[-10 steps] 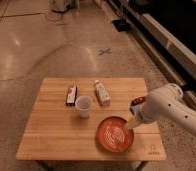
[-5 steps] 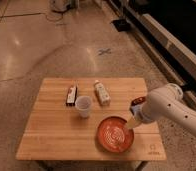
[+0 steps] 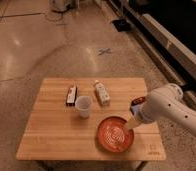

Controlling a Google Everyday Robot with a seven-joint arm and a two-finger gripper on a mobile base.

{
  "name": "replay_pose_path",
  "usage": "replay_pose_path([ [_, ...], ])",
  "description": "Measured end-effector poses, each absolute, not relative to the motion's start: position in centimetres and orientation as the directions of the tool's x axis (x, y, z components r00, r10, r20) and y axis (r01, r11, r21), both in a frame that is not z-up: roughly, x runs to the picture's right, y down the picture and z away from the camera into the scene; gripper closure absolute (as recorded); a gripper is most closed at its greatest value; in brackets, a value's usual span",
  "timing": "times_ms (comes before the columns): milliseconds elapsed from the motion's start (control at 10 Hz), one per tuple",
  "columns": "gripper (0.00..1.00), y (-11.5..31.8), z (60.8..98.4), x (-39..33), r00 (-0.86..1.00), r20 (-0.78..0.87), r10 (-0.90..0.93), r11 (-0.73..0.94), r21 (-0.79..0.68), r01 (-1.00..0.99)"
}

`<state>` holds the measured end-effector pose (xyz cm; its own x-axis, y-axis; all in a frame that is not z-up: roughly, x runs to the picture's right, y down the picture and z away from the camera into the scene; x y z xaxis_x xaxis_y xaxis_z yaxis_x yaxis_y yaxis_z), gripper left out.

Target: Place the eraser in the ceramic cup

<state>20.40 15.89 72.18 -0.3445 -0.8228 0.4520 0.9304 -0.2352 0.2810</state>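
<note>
The eraser (image 3: 71, 95) is a small dark block with a white patch, lying on the wooden table (image 3: 51, 135) toward the back left. The white ceramic cup (image 3: 83, 106) stands upright just in front and right of it, apart from it. My white arm comes in from the right. The gripper (image 3: 131, 125) hangs over the right rim of the orange-red bowl, well right of the cup and the eraser.
An orange-red bowl (image 3: 113, 135) with white swirls sits at the table's front right. A pale bottle (image 3: 102, 93) with a yellowish label lies behind it, right of the cup. A small blue object (image 3: 104, 51) lies on the floor beyond the table.
</note>
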Motion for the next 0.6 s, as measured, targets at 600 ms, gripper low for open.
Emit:
replay_pose_path([
  [600,0.20,7.0,75.1,11.5,-0.420,0.331,-0.845,-0.351,0.248,0.903],
])
